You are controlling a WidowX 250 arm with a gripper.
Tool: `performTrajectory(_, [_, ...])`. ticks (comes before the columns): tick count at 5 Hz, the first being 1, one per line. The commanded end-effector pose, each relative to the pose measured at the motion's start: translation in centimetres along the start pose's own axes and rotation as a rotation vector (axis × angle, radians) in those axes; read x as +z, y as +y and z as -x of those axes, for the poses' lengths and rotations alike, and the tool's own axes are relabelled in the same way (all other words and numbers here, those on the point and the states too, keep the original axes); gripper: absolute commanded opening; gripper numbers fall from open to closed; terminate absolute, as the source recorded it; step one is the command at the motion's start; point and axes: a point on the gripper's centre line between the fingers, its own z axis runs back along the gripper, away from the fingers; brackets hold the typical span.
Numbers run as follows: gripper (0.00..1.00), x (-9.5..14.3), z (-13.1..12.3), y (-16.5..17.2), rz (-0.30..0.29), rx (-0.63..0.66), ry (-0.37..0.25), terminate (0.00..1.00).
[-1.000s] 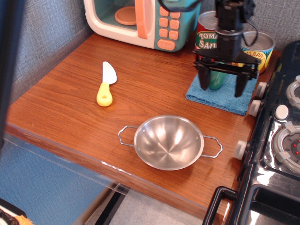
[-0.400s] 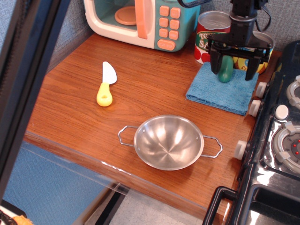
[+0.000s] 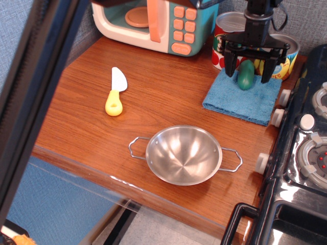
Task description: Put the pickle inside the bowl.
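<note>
The green pickle (image 3: 246, 75) lies on a blue cloth (image 3: 240, 99) at the back right, in front of the cans. My gripper (image 3: 249, 69) hangs over it, open, with one finger on each side of the pickle and a gap on both sides. The fingers (image 3: 230, 62) are not touching it that I can see. The steel bowl (image 3: 184, 154) with two wire loop handles stands empty near the table's front edge, well in front of the cloth.
Two tin cans (image 3: 227, 38) stand right behind the gripper. A toy microwave (image 3: 153, 23) is at the back. A yellow-handled toy knife (image 3: 115, 94) lies at the left. A toy stove (image 3: 306, 153) borders the right side. A dark bar crosses the left foreground.
My gripper has moved back and to the right over the cloth, and its fingers stand slightly closer together. The pickle between them now shows further back and right.
</note>
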Motion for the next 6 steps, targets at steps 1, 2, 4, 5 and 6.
performTrajectory(1, [1.00, 1.0, -1.5, 0.5, 0.004, 0.023, -0.034, 0.00])
performTrajectory(2, [0.00, 0.8, -1.4, 0.3, 0.002, 0.015, -0.031, 0.00])
performTrajectory(4, [0.00, 2.9, -0.7, -0.3, 0.026, -0.021, -0.061, 0.00])
performTrajectory(5, [0.00, 5.0, -0.1, -0.6, 0.045, -0.041, -0.103, 0.00])
performTrajectory(6, [0.00, 8.3, 1.0, -0.8, 0.060, -0.059, -0.181, 0.00])
